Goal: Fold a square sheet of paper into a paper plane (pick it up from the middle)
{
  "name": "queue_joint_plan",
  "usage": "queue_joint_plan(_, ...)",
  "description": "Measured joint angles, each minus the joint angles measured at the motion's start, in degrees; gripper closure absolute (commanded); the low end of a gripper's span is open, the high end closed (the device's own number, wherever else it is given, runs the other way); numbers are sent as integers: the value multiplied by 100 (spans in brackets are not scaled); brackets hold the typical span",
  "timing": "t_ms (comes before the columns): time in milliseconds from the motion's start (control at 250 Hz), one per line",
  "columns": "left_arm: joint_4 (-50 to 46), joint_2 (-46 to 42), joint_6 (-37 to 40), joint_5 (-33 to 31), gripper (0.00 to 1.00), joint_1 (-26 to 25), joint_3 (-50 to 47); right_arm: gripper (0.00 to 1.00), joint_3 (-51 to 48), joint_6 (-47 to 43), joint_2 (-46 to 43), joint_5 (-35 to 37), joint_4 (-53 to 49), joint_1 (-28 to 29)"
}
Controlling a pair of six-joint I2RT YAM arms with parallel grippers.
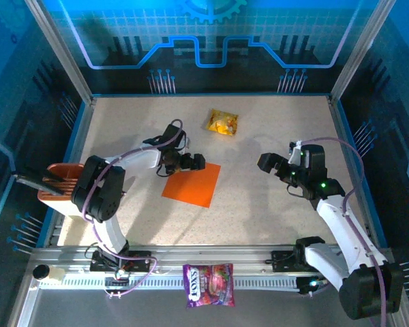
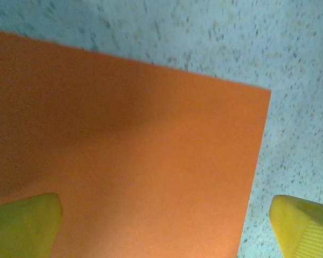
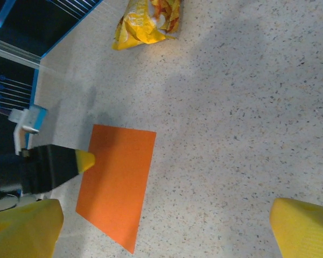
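We've got the left gripper spread wide over the square sheet of paper; right gripper gaping too, well apart.

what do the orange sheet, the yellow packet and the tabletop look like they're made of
The orange sheet looks like thin matte paper: flat, plain, no shine. The yellow packet is probably glossy plastic film: crinkled, printed, catching light. The table looks like hard speckled laminate or stone, which one is unclear.
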Motion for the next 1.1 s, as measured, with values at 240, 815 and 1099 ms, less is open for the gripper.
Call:
queue_joint_plan(240,857,-334,-667,192,0,-35,-973,1,-138,308,-243,-162,232,-199)
queue_joint_plan(815,756,-638,-2020,-1443,0,-1641,-1019,0,-411,184,490,-1355,557,-400)
queue_joint_plan(1099,-409,-278,-955,-1539,0,-1786,107,0,-400,-55,501,-1510,361,-393)
